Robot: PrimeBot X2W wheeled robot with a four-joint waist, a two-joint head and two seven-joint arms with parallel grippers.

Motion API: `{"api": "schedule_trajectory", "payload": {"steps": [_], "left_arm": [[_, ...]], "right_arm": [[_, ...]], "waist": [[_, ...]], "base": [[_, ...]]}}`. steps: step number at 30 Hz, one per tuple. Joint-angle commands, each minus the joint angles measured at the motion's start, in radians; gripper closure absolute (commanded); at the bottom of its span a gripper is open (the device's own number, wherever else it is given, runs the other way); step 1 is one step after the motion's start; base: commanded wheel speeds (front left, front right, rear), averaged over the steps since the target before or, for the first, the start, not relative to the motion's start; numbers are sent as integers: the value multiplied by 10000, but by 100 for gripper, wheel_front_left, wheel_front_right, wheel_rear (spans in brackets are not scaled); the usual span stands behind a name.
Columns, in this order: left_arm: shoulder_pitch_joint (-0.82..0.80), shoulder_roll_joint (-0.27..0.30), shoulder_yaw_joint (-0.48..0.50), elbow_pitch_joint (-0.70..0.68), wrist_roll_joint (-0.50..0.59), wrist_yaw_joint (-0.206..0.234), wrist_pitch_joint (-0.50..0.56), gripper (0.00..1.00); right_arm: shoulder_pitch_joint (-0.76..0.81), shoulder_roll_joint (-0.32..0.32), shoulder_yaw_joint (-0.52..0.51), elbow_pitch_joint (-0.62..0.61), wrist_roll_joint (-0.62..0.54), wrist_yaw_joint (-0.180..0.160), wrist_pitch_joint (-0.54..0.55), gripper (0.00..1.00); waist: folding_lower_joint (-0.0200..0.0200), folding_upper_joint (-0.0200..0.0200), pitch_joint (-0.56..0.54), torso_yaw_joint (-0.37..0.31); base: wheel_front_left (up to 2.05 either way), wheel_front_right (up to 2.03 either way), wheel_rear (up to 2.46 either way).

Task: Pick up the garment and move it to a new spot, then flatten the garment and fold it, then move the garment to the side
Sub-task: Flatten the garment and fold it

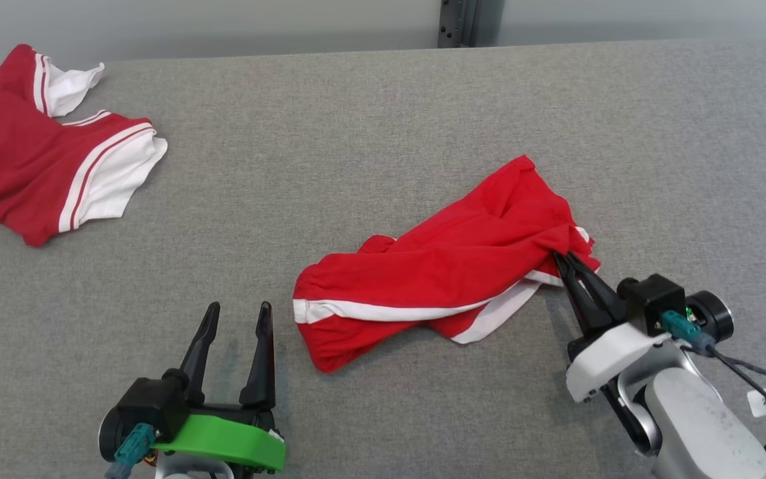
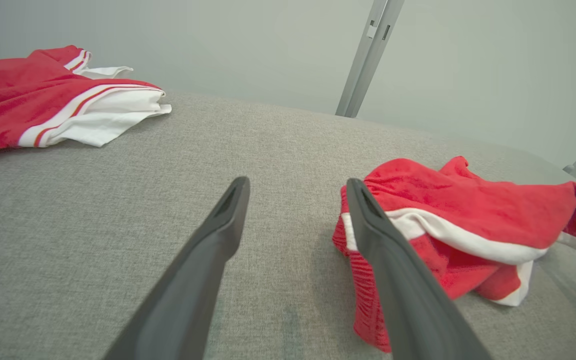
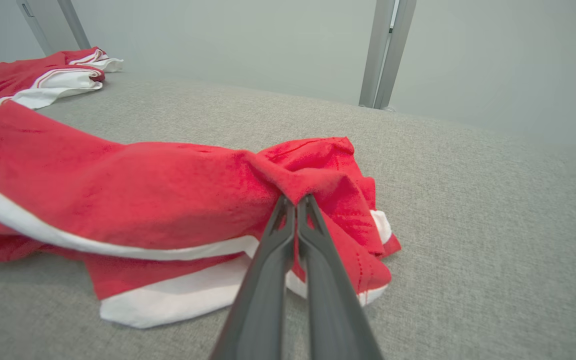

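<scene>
1. On the grey fabric table (image 1: 383, 120), right of centre in the head view, the garment (image 1: 449, 273) is lying in a loose, bunched diagonal heap. It is red with white bands.
2. Right gripper (image 1: 564, 258) is reaching in from the lower right. Its pale forearm is angling up and leftward, and its long dark fingers are pointing into the garment's right-hand end.
3. Its jaws are pressing together on a pinched fold of red cloth. In the right wrist view the fabric is gathering to a small peak at the fingertips, and a white hem is lying under the fingers.
4. Left gripper (image 1: 237, 313) is sitting low at the lower left, with its green wrist housing nearest the camera. Its fingers are pointing up the view and standing wide apart, with nothing between them.
5. In the head view a strip of bare table is showing between the left fingertips and the garment's near left end, so they are near but apart.
6. Second red-and-white garment (image 1: 44, 153) is lying at the table's far left corner, well apart from both grippers.
7. Grey metal post (image 1: 456, 23) is standing behind the table's far edge.
</scene>
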Motion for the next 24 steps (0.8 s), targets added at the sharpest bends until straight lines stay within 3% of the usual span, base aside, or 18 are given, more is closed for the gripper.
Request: {"api": "schedule_trajectory", "payload": {"steps": [1,16,17,18,19,21,24], "left_arm": [[-110,-38,48,-27,65,-58,-5,0],[-454,-370,-19,146,288,-372,-6,0],[-459,-376,-13,153,284,-374,-6,0],[-462,-385,-10,161,282,-368,-6,0],[-464,-393,-5,173,280,-372,-6,0],[-468,-401,-22,217,281,-389,-6,0],[-492,-409,-50,256,299,-409,-6,0]], "right_arm": [[-294,-32,-70,184,38,-3,151,100],[-3042,173,-246,3341,-387,-3,523,100],[-3153,191,-273,3524,-444,-3,466,96],[-3255,229,-289,3677,-480,-5,418,78],[-3356,293,-327,3838,-493,-3,363,39],[-3556,392,-380,4103,-564,-3,213,0],[-3741,580,-484,4307,-544,-3,16,0]], "waist": [[0,-1,75,184],[0,-1,448,1012],[0,-1,459,1025],[0,-1,468,1029],[0,-1,474,1024],[0,-1,472,992],[0,-1,436,900]], "base": [[0,0,0],[0,0,0],[0,0,0],[0,0,0],[0,0,0],[0,0,0],[0,0,0]]}}
